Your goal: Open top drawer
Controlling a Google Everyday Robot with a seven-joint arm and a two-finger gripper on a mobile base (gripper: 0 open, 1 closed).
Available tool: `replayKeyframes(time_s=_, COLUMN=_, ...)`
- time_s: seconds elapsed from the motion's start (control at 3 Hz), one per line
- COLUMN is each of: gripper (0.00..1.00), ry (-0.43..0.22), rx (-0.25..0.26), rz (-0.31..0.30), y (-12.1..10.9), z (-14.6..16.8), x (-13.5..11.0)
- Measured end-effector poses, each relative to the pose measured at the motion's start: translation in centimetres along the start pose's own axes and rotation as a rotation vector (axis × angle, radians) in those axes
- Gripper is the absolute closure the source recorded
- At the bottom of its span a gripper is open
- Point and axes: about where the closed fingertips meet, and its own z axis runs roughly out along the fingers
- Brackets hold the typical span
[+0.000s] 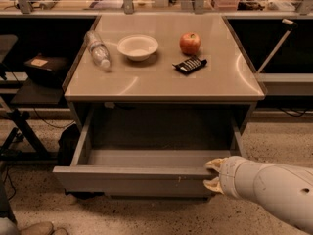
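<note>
The top drawer is a wide grey metal drawer with a flat front. It stands pulled well out from under the table, and its inside shows empty. My gripper is at the right end of the drawer front, with one fingertip above the front's top edge and one lower against its face. The white arm runs off to the lower right.
On the beige tabletop lie a plastic bottle, a white bowl, a red apple and a dark snack packet. A dark bag sits on the floor to the left. Side shelves flank the table.
</note>
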Motion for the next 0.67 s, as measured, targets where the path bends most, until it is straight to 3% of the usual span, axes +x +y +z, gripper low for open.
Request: replayKeyframes(time_s=0.67, gripper=1.0, ry=0.007, rx=0.009, rz=0.001, y=0.67, z=-0.58, x=0.19)
